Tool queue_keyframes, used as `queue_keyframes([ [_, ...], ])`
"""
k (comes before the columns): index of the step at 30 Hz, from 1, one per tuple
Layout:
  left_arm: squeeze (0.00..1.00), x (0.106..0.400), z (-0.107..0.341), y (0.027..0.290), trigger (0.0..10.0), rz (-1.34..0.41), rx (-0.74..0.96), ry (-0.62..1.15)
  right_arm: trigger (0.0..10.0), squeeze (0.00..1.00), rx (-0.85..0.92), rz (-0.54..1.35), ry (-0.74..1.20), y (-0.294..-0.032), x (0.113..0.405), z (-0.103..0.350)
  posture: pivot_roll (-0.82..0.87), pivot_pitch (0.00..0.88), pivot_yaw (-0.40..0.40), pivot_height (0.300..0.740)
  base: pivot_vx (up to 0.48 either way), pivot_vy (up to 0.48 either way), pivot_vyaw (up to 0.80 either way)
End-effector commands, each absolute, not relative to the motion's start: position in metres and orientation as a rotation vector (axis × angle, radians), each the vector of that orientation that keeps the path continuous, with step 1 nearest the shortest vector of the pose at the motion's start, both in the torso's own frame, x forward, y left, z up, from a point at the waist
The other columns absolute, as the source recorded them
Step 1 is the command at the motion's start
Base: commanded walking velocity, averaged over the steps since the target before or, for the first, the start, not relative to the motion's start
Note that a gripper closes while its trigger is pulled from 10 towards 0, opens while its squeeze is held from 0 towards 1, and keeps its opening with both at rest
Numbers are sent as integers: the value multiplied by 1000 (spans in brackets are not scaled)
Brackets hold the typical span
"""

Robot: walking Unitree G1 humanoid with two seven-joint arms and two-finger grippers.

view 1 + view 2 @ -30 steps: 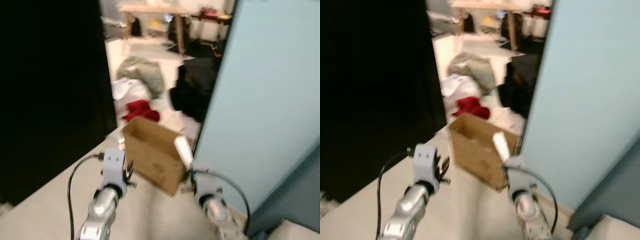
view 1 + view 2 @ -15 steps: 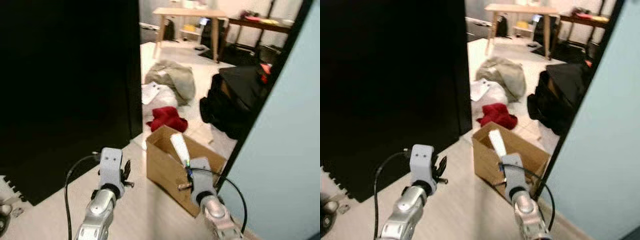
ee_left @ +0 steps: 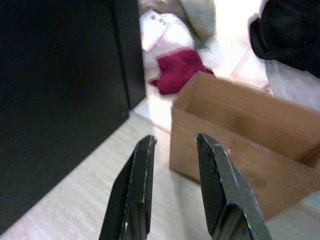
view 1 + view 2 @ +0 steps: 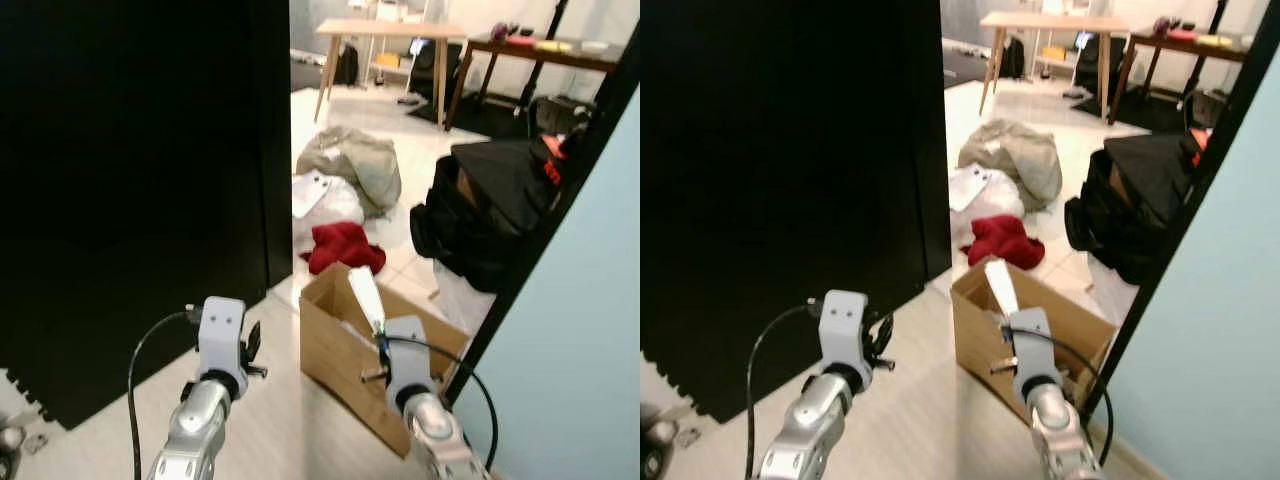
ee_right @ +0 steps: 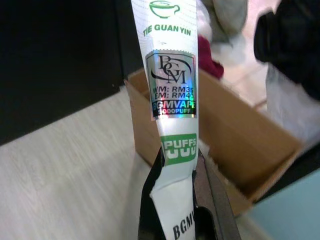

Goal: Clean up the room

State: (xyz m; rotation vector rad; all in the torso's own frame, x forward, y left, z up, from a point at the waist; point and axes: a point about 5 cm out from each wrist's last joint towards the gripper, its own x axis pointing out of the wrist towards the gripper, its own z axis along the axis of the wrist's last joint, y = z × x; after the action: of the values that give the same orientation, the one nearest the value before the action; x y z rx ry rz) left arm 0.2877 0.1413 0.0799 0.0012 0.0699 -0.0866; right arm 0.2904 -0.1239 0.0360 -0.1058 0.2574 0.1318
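**Right gripper carries packet above cardboard box**

Camera view shifts since a second ago: the doorway scene is now sharper and the open brown cardboard box (image 4: 372, 358) sits closer under the arms, the robot having stepped nearer. Right gripper (image 5: 176, 167) is clamped on a long white packet with green print and a silver hologram sticker (image 5: 170, 85); the packet sticks out past the fingertips, tilted up over the box's open top. Left gripper (image 3: 172, 145) holds nothing, its black fingers parted by a moderate gap, hovering above pale wood floor (image 3: 75, 200) with the box just ahead of it. Beyond the box, ahead of both grippers, lie a crumpled red cloth (image 4: 342, 245), a white plastic bag (image 4: 322, 195), a grey-green fabric heap (image 4: 355, 160) and a black bag (image 4: 490, 215). Dark panel (image 4: 130, 160) stands beside the left gripper.
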Motion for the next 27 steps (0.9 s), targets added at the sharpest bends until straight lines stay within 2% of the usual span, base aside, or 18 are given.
queue_keyframes([
  [1, 0, 287, 78, 137, 10000, -102, 0, 83, 10000, 0, -104, 109, 273, -131, 288, 32, 15, 47, 11, 739, 285, 0, -800],
  [10, 0, 288, 78, 137, 10000, -112, 2, 82, 10000, 0, -97, 104, 272, -130, 287, 32, 14, 40, 14, 739, 273, 0, -761],
  [27, 0, 287, 78, 138, 10000, -112, 1, 81, 10000, 0, -110, 127, 272, -127, 286, 31, 16, 34, 5, 739, 263, 0, 0],
])
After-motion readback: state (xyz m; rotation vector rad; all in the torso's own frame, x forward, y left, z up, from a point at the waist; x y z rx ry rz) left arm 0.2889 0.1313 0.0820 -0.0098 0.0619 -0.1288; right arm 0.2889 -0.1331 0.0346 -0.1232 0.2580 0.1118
